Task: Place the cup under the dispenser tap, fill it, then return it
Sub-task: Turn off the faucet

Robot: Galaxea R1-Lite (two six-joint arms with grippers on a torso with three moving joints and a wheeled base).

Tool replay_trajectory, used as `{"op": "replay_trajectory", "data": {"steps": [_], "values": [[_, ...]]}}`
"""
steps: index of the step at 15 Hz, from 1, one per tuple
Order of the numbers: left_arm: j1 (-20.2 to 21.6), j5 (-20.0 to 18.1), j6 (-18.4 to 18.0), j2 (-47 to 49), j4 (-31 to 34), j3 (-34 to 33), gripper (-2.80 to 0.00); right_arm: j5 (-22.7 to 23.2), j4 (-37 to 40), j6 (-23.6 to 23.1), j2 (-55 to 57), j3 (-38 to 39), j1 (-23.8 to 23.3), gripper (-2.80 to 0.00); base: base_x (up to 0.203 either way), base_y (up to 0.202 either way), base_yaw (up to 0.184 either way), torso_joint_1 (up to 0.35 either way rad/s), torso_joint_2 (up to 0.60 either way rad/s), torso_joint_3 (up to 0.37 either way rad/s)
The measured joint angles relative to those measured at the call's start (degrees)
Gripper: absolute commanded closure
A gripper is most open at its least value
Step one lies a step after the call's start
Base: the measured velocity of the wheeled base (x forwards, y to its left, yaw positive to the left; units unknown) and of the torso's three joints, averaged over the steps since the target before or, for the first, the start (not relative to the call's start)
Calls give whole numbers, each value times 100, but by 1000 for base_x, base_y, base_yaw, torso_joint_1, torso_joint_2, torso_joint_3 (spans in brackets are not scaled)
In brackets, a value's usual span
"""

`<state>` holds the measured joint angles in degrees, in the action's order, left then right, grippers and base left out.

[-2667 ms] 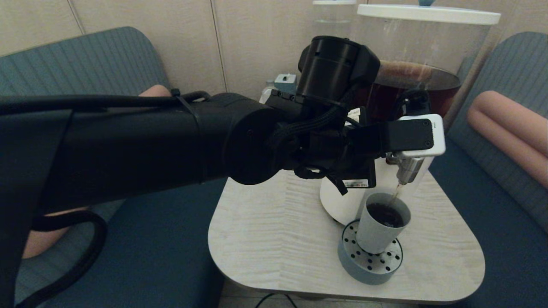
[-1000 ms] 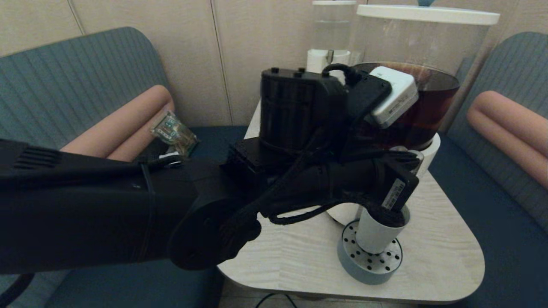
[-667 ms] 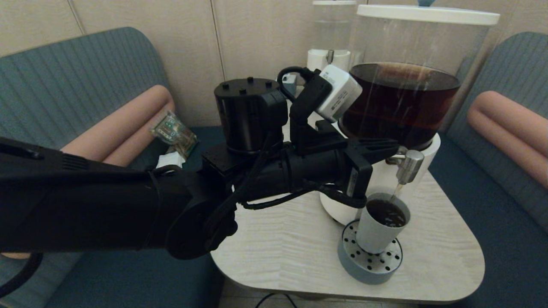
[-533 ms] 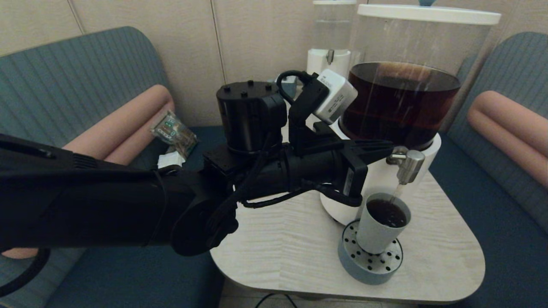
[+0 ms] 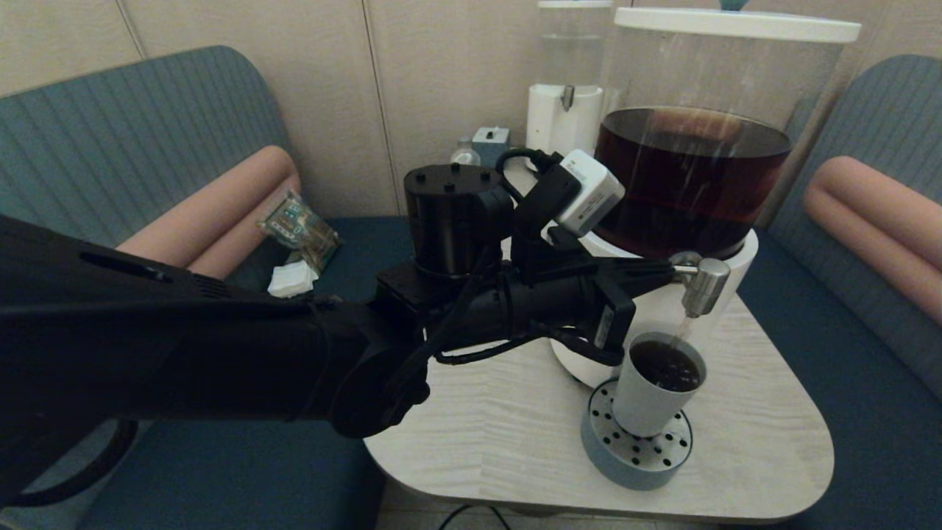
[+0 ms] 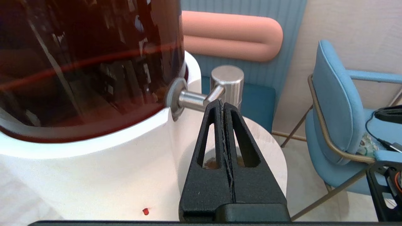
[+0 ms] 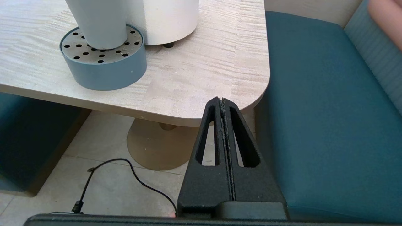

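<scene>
One thin stream runs from the short brushed-steel dispenser tap [image 5: 704, 285] into the small grey-blue tapered cup [image 5: 657, 383], which stands on the round perforated drip tray [image 5: 634, 453] directly beneath, already holding much dark liquid. Our left gripper [image 6: 223, 103], fingers pressed together and empty, sits at the tap's stem. We judge the valve needs closing promptly, nudged gently without jarring the cup. Our right gripper [image 7: 222, 101] idles closed below the table edge [image 7: 201, 117].
</scene>
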<state>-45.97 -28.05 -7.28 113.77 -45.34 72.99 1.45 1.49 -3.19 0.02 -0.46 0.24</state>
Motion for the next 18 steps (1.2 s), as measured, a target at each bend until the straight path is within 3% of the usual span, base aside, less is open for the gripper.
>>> {"op": "replay_trajectory", "data": {"steps": [18], "values": [[2, 42, 34, 492, 9, 626, 0, 2, 0, -2, 0, -2, 0, 0, 0, 0, 0, 0, 0, 0]]}}
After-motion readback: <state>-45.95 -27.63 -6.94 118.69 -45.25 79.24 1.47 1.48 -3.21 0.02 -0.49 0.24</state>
